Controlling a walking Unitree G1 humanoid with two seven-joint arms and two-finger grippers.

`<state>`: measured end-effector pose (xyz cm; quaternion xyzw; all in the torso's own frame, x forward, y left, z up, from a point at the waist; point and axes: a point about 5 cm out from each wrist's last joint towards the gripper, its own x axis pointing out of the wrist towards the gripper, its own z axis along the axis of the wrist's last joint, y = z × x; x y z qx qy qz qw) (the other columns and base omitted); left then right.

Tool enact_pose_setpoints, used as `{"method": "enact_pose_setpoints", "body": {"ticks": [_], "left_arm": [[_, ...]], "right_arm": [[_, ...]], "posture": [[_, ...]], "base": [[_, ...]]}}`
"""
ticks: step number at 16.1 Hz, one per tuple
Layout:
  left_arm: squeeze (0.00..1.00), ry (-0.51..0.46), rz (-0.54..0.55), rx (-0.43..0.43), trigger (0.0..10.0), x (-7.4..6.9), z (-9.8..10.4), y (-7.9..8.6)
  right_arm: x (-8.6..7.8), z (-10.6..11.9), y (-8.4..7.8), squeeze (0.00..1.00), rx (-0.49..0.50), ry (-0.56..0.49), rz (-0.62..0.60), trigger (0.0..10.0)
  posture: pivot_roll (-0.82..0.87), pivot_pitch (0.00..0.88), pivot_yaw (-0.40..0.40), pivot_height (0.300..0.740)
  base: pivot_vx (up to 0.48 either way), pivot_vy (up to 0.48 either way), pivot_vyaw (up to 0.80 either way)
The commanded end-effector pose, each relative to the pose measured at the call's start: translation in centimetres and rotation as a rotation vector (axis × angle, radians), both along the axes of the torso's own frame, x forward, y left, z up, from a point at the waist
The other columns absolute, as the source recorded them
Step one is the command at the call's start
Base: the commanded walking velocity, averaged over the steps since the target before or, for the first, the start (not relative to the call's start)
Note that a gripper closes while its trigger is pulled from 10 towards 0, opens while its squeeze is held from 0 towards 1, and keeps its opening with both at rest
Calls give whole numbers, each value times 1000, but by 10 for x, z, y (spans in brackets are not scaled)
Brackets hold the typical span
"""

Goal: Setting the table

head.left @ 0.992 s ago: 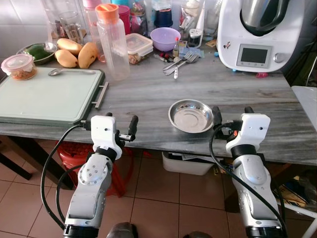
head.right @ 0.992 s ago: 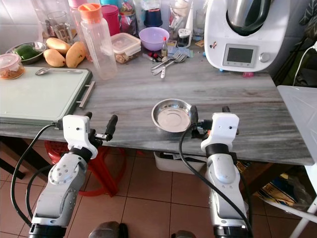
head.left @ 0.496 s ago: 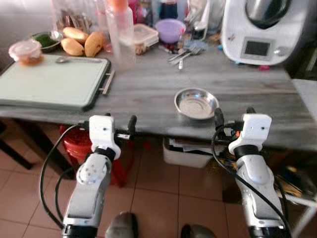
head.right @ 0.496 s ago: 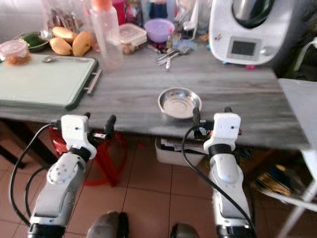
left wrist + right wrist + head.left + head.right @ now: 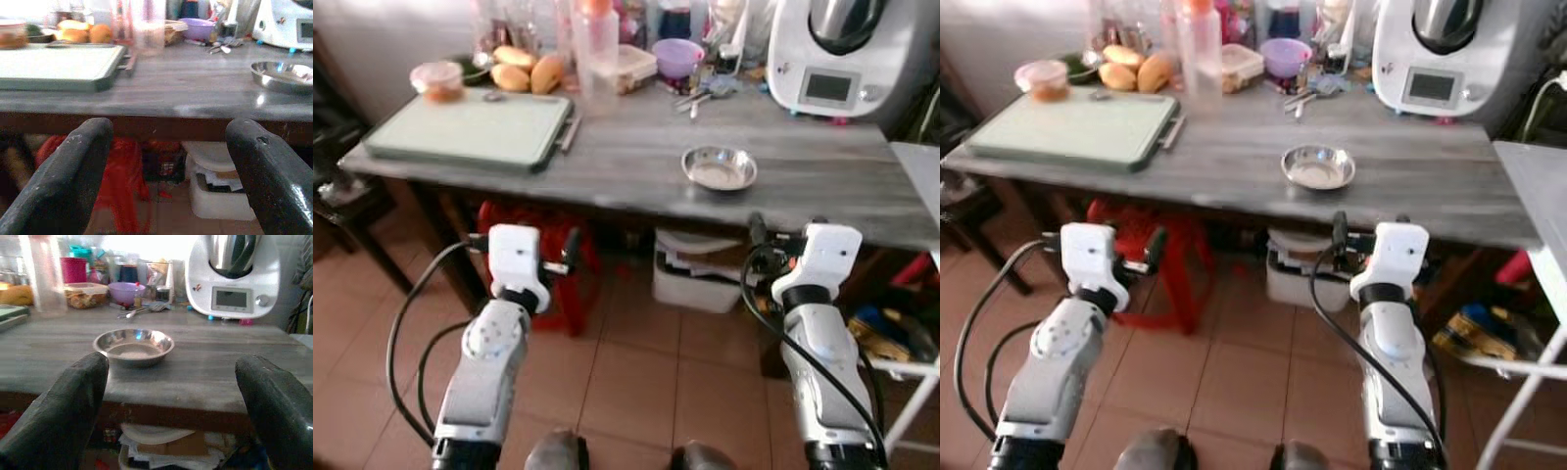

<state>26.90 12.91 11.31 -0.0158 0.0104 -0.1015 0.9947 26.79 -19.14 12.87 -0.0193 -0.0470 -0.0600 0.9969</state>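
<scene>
A shallow steel bowl (image 5: 719, 167) sits near the front edge of the grey table (image 5: 636, 157), right of the middle. Forks and spoons (image 5: 700, 93) lie further back beside a purple bowl (image 5: 675, 57). My left gripper (image 5: 524, 243) is held out in front of the table and slightly above the height of its top; it is open and empty, as the left wrist view (image 5: 168, 171) shows. My right gripper (image 5: 788, 235) is also open and empty, a little above the table's height, facing the steel bowl (image 5: 133, 345) from a distance.
A pale green tray (image 5: 470, 130) covers the table's left part, with mangoes (image 5: 533, 70) and a lidded container (image 5: 437, 78) behind it. A tall bottle (image 5: 594, 44) and a white kitchen machine (image 5: 837, 54) stand at the back. A red stool (image 5: 533, 264) and a white bin (image 5: 700, 274) sit under the table.
The camera has drawn back from the table, so the table and bowl look smaller and farther and more floor shows. Both arms keep the same pose, grippers still open.
</scene>
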Motion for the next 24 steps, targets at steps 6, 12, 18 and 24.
{"method": "enact_pose_setpoints", "body": {"ticks": [6, 12, 18, 24], "left_arm": [[0, -31, -52, -12, 10000, -2, 5, -2], [0, -28, -73, -24, 10000, -3, 3, -4], [0, -12, -70, -31, 10000, -4, -2, -3], [0, -18, -67, -33, 10000, -3, 0, -3]], "right_arm": [[1, -3, 5, 0, 0, 9, 32, 10000], [0, -9, 6, 0, -61, 40, 32, 10000], [-9, -15, 5, 0, -6, 74, 56, 10000], [-7, -16, 5, 0, -7, 93, 58, 10000]], "posture": [[36, 0, 25, 740], [23, 0, 31, 740], [12, 0, 24, 740], [16, 0, 19, 740]], "base": [[0, 0, 0], [0, -42, 0], [0, -247, 0], [0, -242, -667]]}}
